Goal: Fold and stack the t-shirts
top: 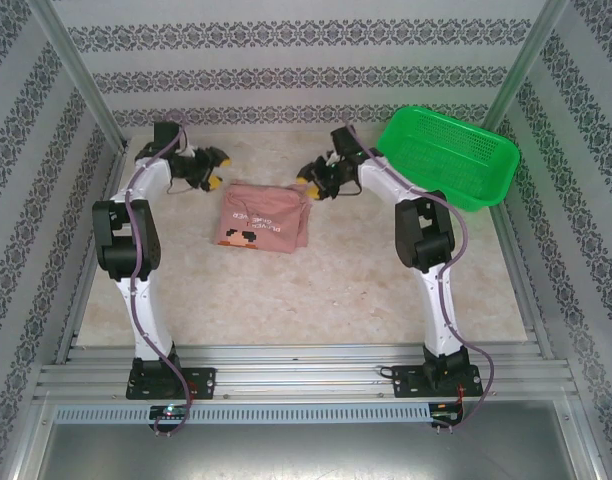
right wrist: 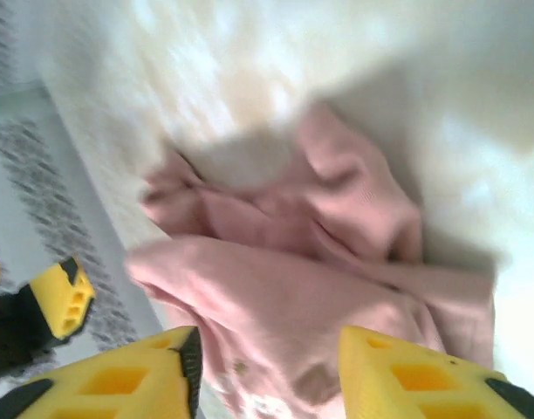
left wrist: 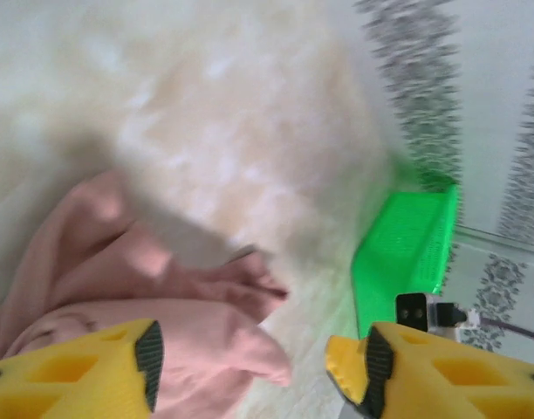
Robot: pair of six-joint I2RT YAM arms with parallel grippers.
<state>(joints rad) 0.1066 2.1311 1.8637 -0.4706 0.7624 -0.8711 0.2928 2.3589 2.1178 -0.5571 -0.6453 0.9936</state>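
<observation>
One salmon-pink t-shirt (top: 264,217) lies folded in the middle of the table, its pixel print facing up near the front edge. My left gripper (top: 218,170) hovers just off the shirt's back left corner with its jaws apart. In the left wrist view the left gripper (left wrist: 263,362) is open, and rumpled pink t-shirt (left wrist: 162,288) cloth lies loose below its left finger. My right gripper (top: 313,186) is at the shirt's back right corner. In the right wrist view the right gripper (right wrist: 267,371) is open above the t-shirt (right wrist: 319,262), holding nothing.
A green mesh basket (top: 448,155) stands at the back right, just past the right arm, and shows again as the basket (left wrist: 407,253) in the left wrist view. Patterned walls close in the table on three sides. Bare marble-like tabletop (top: 316,290) stretches in front of the shirt.
</observation>
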